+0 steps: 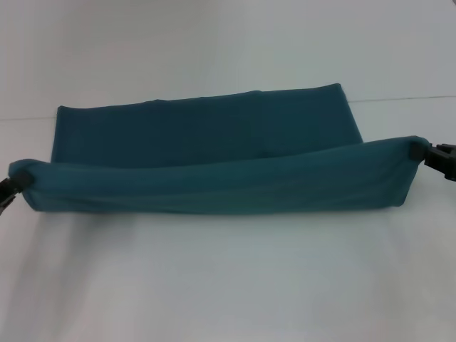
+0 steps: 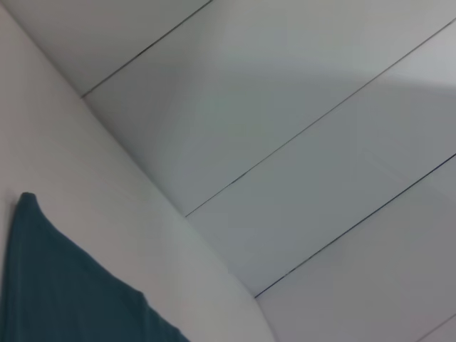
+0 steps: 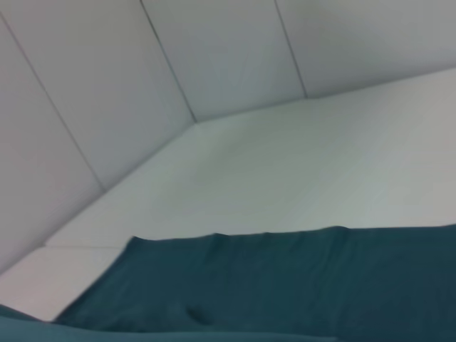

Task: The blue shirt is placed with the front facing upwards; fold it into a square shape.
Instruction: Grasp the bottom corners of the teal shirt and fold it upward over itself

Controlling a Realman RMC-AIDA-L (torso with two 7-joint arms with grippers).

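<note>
The blue shirt (image 1: 214, 153) is seen spread across the middle of the white table (image 1: 228, 285), already folded lengthwise into a long band running from nine o'clock to three o'clock in the head view. Its far part lies flat on the table, while the near edge is lifted clear of the surface and stretched taut between the two grippers, sagging a little toward the middle. Only plain teal cloth is shown; no lettering can be made out.

At nine o'clock, the left gripper (image 1: 13, 184) is found at the left end of the raised edge. Its jaws are closed on the cloth, which is bunched over the tips so that only dark hardware below is visible. At three o'clock, the right gripper (image 1: 425, 151) is clamped in the same way on the right end of the edge, the corner of the fabric being pinched at its dark tip.

In the left wrist view, a corner of the shirt (image 2: 64, 292) is shown against the table and the panelled wall (image 2: 285, 128); the fingers themselves are not seen. In the right wrist view, the flat part of the shirt (image 3: 285, 281) is seen lying on the table, with the wall panels behind.
</note>
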